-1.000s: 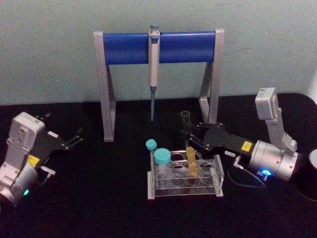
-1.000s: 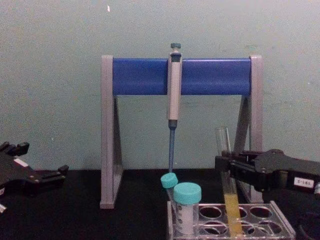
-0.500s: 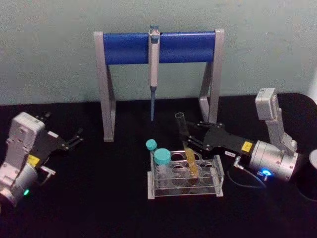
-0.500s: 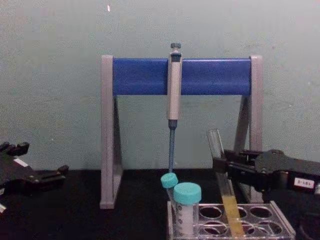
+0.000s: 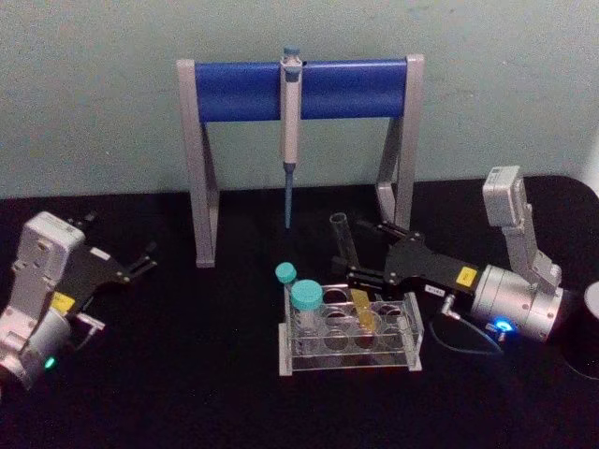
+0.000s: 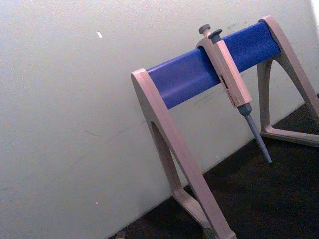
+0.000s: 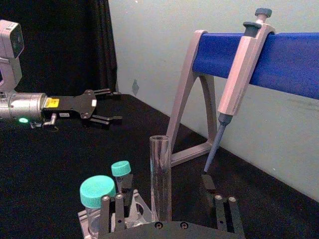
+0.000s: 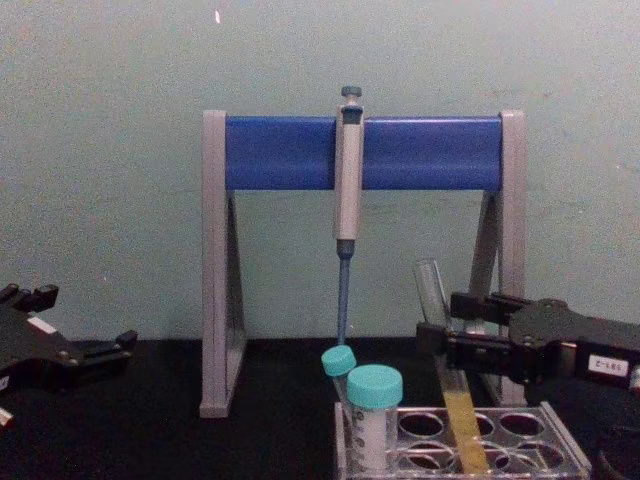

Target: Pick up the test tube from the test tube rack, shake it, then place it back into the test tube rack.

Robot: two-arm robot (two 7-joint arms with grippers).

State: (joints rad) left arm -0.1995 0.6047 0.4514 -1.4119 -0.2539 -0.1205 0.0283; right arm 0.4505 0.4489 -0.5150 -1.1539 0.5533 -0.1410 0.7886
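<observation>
The test tube [image 5: 348, 264], long clear glass with yellow liquid at the bottom, stands in the test tube rack [image 5: 346, 361] and leans with its open top to the left. My right gripper [image 5: 365, 250] is open, one finger on each side of the tube's middle, not pinching it. The chest view shows the tilted test tube [image 8: 438, 310] between the spread fingers of the right gripper [image 8: 440, 320], above the rack [image 8: 562, 456]. In the right wrist view the test tube [image 7: 161, 179] rises between the fingers [image 7: 221, 211]. My left gripper [image 5: 131, 263] rests open at the far left.
Two teal-capped tubes [image 5: 306, 297] stand at the rack's left end. Behind the rack is the grey-and-blue pipette stand [image 5: 243, 90] with a pipette [image 5: 291, 112] hanging from it. A dark round object [image 5: 586, 339] sits at the right edge.
My right gripper was shut on the upright tube; the tube then tipped to the left, and now the fingers have spread and let go of it.
</observation>
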